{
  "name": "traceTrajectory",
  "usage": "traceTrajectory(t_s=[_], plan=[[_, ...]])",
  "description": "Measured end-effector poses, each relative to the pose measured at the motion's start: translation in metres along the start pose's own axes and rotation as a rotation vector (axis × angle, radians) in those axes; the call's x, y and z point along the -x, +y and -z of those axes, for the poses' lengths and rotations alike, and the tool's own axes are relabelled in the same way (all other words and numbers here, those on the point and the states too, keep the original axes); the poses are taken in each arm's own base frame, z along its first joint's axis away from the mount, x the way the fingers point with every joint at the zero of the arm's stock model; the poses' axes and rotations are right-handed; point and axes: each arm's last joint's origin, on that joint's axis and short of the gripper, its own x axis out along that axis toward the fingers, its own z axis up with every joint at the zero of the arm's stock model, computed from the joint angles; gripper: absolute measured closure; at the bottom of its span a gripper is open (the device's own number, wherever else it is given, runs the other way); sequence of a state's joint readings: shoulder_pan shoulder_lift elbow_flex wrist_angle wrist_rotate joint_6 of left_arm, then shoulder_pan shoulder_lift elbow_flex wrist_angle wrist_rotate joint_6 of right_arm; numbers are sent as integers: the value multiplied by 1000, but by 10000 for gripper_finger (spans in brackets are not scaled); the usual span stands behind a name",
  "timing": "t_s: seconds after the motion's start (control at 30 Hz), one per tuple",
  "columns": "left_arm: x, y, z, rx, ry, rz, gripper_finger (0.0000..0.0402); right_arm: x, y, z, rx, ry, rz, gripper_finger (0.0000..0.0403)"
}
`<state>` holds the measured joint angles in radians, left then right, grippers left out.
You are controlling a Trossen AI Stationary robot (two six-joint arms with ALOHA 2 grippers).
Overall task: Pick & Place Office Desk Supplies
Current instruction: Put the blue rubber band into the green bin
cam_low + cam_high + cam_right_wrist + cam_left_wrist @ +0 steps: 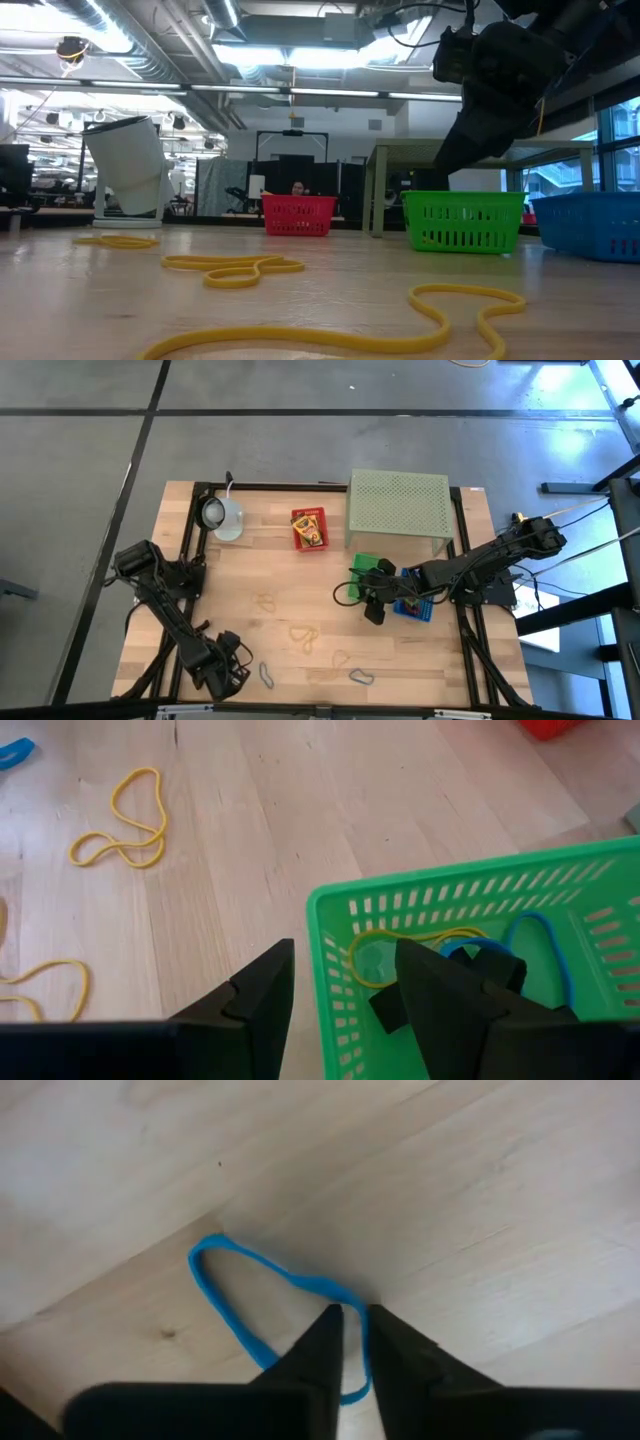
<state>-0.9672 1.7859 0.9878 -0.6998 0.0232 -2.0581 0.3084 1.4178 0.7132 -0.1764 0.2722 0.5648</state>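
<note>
My left gripper (352,1318) is near the table's near-left corner (238,668), fingertips low over the wood. They are open by a narrow gap and stand either side of one end of a blue loop (225,1295) that lies flat. My right gripper (340,990) is open and empty, raised (500,70) above the near rim of the small green basket (330,910) (368,567). In that basket lie a yellow loop (400,938), a blue loop (545,935) and a dark clip (490,970). Yellow loops (305,632) (235,268) lie mid-table. The yellow printed box (309,528) sits in a red basket.
A blue basket (415,606) sits right of the green one. The pale green perforated stand (398,503) is at the far edge and a white cylinder on a stand at far left. Another bluish loop (362,677) lies near the near edge. Bare wood shows between the loops.
</note>
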Motion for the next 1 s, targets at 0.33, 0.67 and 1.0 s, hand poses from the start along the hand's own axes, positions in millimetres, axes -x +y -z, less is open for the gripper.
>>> traceTrajectory(t_s=[0.33,0.67,1.0], plan=[[8,-3,-3,-202,-50,77,399,0,0,0,12,0,0,224],[31,-18,-19,-407,-484,172,398,7,9,-18,-3,-44,-28,224],[70,-65,-48,-636,-988,237,398,15,27,-28,55,-137,-111,225]])
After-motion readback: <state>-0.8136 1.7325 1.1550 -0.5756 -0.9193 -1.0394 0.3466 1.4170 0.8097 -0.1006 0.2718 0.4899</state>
